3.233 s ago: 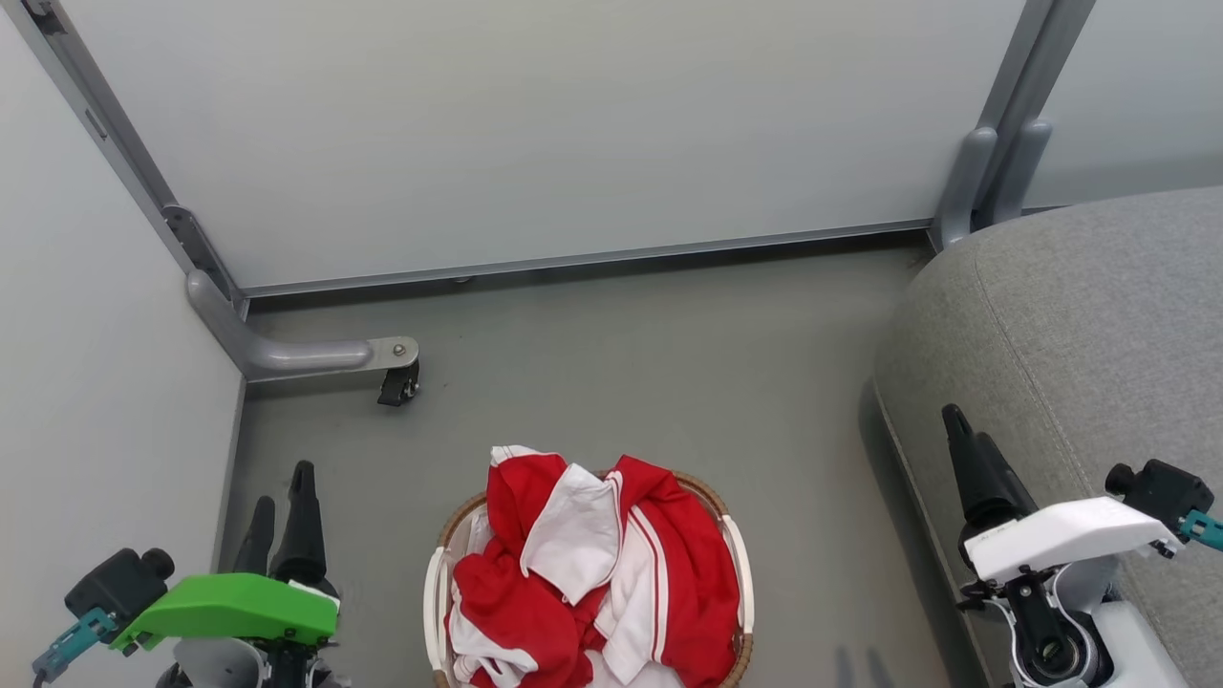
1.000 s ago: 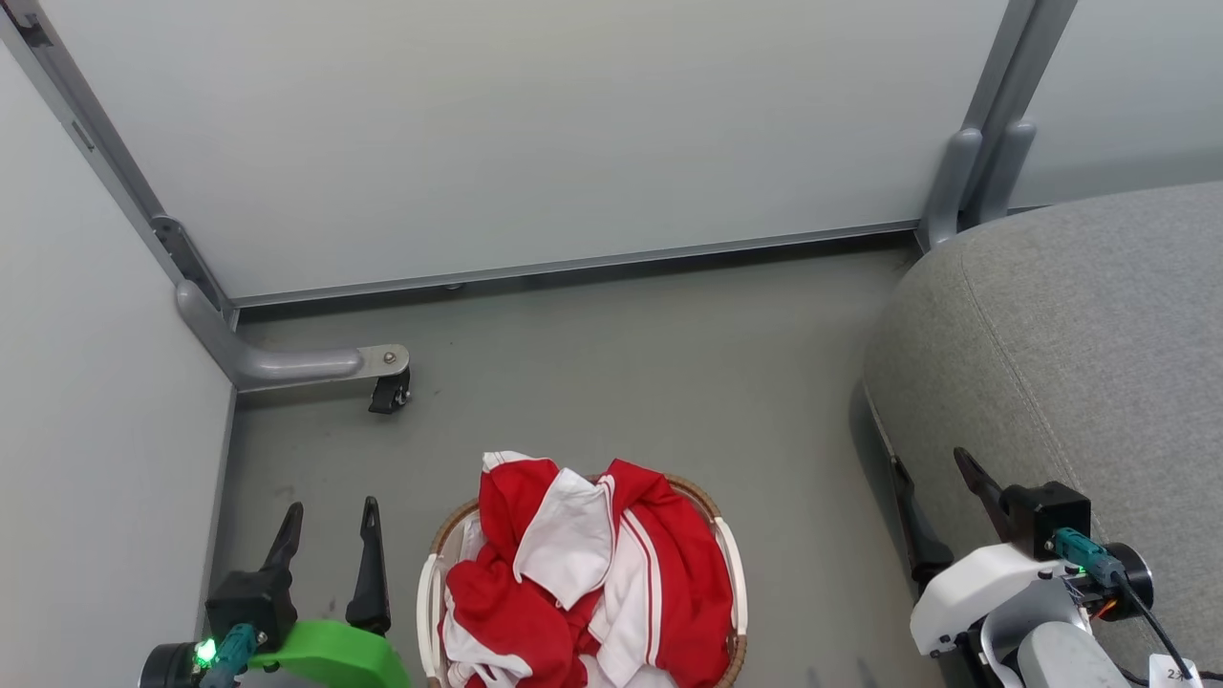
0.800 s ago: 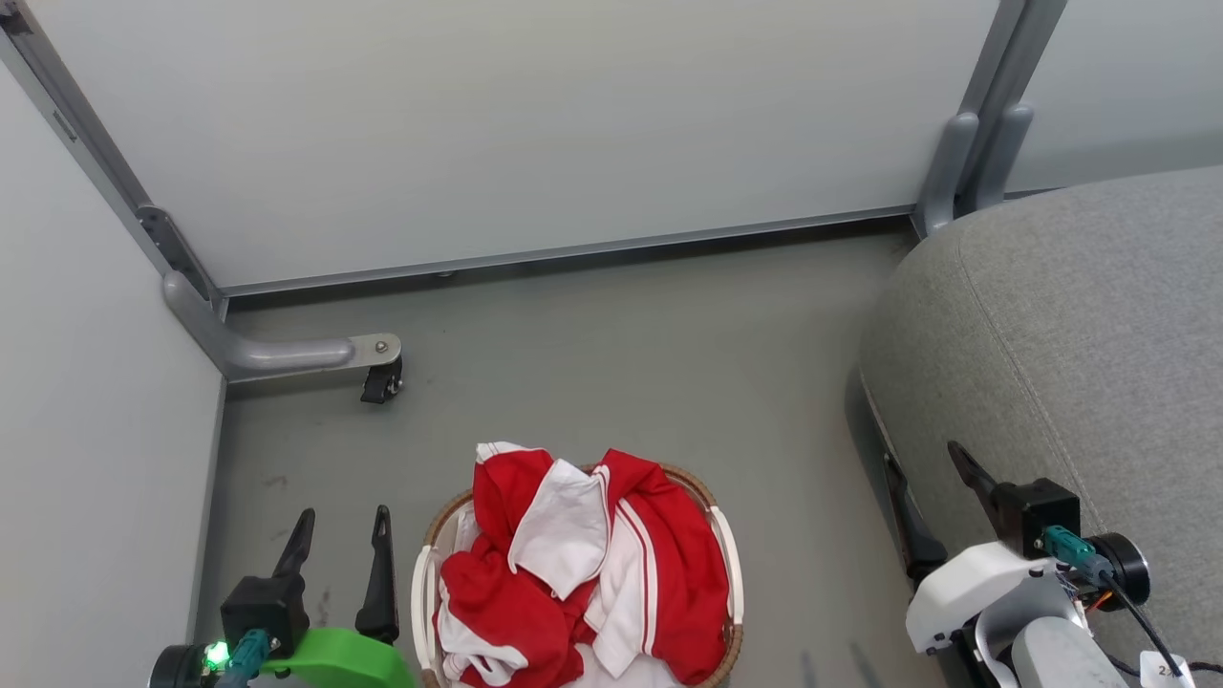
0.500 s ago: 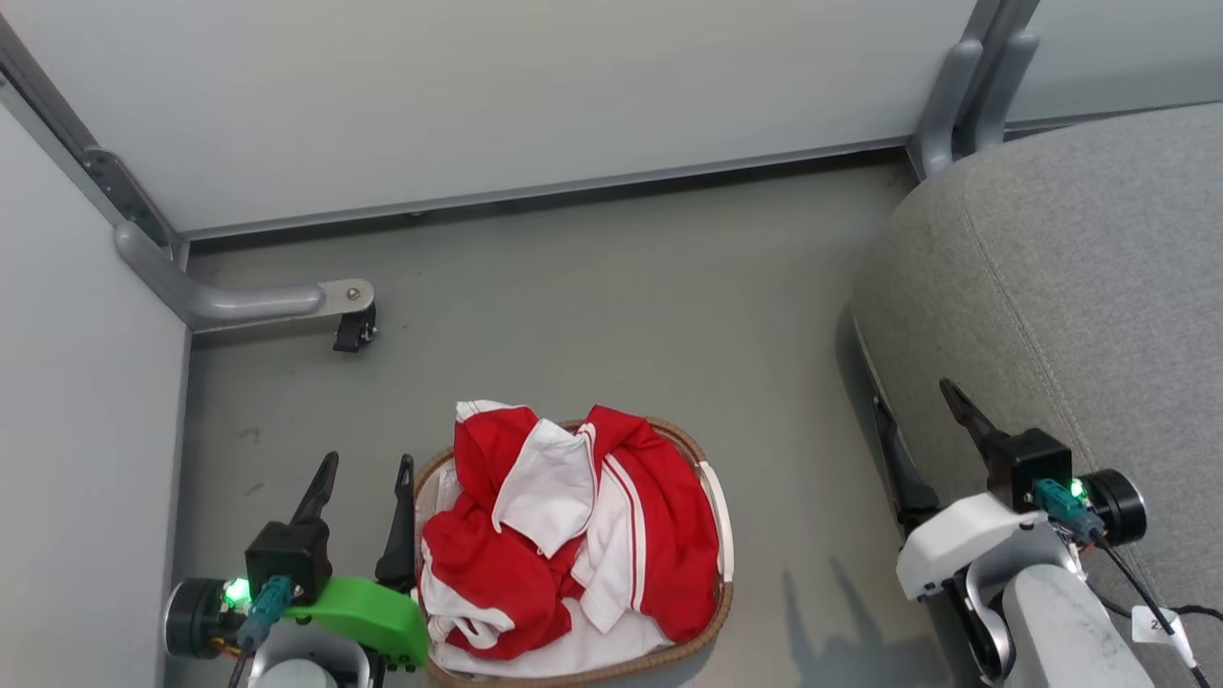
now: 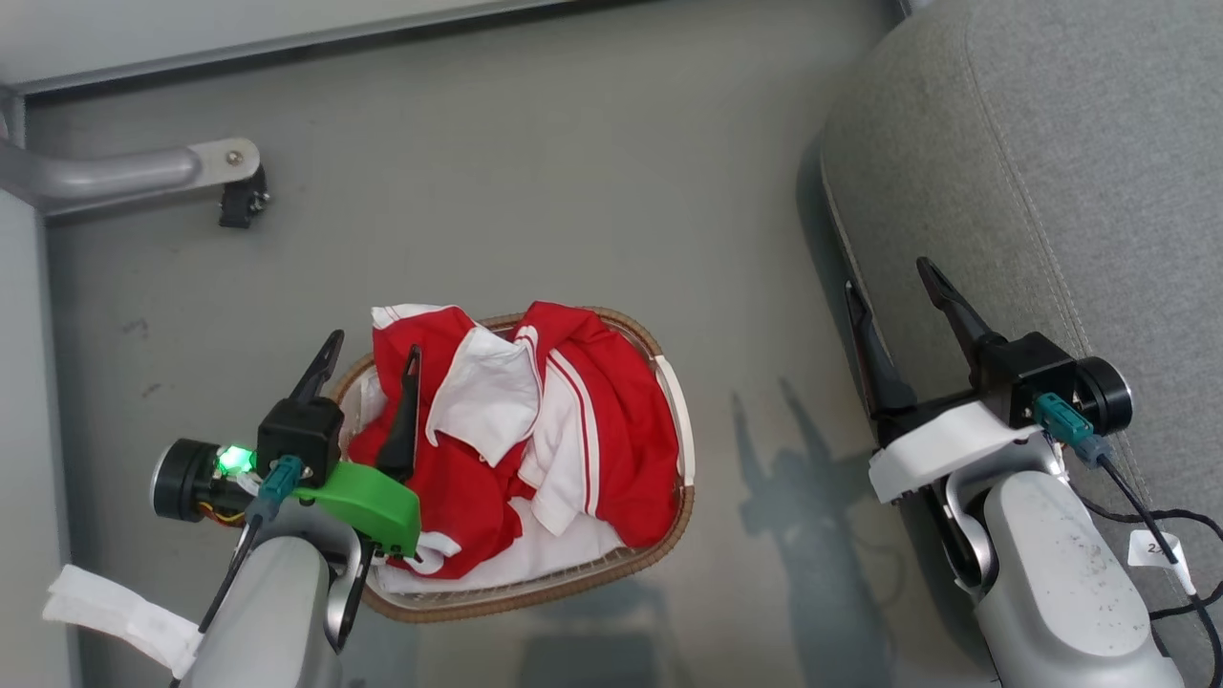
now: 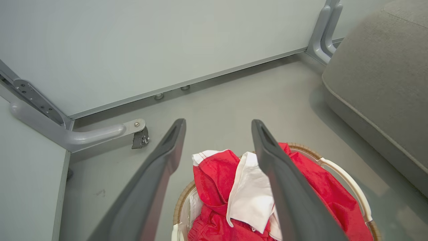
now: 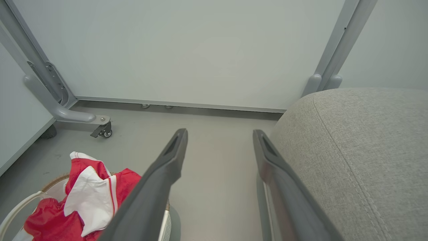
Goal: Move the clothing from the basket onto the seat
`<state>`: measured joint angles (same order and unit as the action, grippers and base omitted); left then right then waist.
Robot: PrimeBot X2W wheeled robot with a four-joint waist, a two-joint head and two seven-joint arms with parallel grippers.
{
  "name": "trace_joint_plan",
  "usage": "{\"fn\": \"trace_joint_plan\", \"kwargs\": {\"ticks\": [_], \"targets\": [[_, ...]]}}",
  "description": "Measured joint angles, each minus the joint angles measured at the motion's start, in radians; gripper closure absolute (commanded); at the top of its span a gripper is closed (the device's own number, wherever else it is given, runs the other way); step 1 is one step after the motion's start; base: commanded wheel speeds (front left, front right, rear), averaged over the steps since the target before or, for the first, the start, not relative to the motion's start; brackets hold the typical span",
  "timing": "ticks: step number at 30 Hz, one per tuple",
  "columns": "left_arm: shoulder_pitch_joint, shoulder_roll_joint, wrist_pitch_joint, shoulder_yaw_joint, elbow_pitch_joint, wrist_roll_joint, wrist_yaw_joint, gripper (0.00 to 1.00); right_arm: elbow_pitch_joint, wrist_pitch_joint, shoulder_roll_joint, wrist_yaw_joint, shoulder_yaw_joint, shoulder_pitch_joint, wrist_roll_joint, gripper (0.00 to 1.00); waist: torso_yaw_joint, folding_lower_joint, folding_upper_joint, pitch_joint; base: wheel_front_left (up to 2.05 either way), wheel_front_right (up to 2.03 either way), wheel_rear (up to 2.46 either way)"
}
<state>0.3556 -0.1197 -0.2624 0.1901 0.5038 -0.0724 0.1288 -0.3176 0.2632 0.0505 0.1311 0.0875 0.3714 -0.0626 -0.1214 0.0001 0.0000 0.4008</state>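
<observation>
Red and white clothing [image 5: 573,430] lies heaped in the oval basket [image 5: 611,569] on the floor. My left gripper [image 5: 373,349] hangs open over the basket's left rim, one finger across the red cloth, nothing between the fingers. In the left wrist view the gripper [image 6: 218,122] is above the clothing [image 6: 214,174] and the basket rim [image 6: 347,180]. My right gripper [image 5: 889,279] stands open and empty at the left edge of the grey seat [image 5: 1051,172]. The right wrist view has that gripper [image 7: 219,132] between the clothing [image 7: 83,197] and the seat [image 7: 351,150].
A grey frame leg with a black caster [image 5: 239,201] stands on the floor at the far left, below pale wall panels [image 6: 150,43]. Bare grey floor [image 5: 573,191] lies between basket, wall and seat. A black cable with a tag [image 5: 1151,549] trails from my right arm.
The head camera has tilted down, so the whole picture has slid. My left gripper has come in from the basket's left side to over its rim. Both grippers stay open.
</observation>
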Motion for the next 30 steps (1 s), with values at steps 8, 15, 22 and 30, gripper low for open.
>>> {"fn": "trace_joint_plan", "kwargs": {"ticks": [8,15,22,30], "targets": [[0.095,-0.058,0.000,0.046,0.086,0.001,0.000,0.00,0.037,0.000,0.000,0.000,0.024,0.033,-0.040,0.00,-0.058,0.0001,0.0000,0.128,0.00,0.00,0.00],[0.159,-0.100,0.000,0.118,0.131,-0.019,0.000,0.00,0.066,0.000,0.000,0.000,0.047,0.061,-0.073,0.00,-0.103,0.0001,0.0000,0.229,0.00,0.00,0.00],[0.232,-0.151,0.000,0.219,0.168,-0.056,0.000,0.00,0.088,0.000,0.000,0.000,0.080,0.090,-0.095,0.00,-0.141,0.0001,0.0000,0.317,0.00,0.00,0.00],[0.321,-0.214,0.000,0.334,0.226,-0.083,0.000,0.00,0.096,0.000,0.000,0.000,0.099,0.094,-0.106,0.00,-0.176,0.0001,0.0000,0.394,0.00,0.00,0.00]]}}
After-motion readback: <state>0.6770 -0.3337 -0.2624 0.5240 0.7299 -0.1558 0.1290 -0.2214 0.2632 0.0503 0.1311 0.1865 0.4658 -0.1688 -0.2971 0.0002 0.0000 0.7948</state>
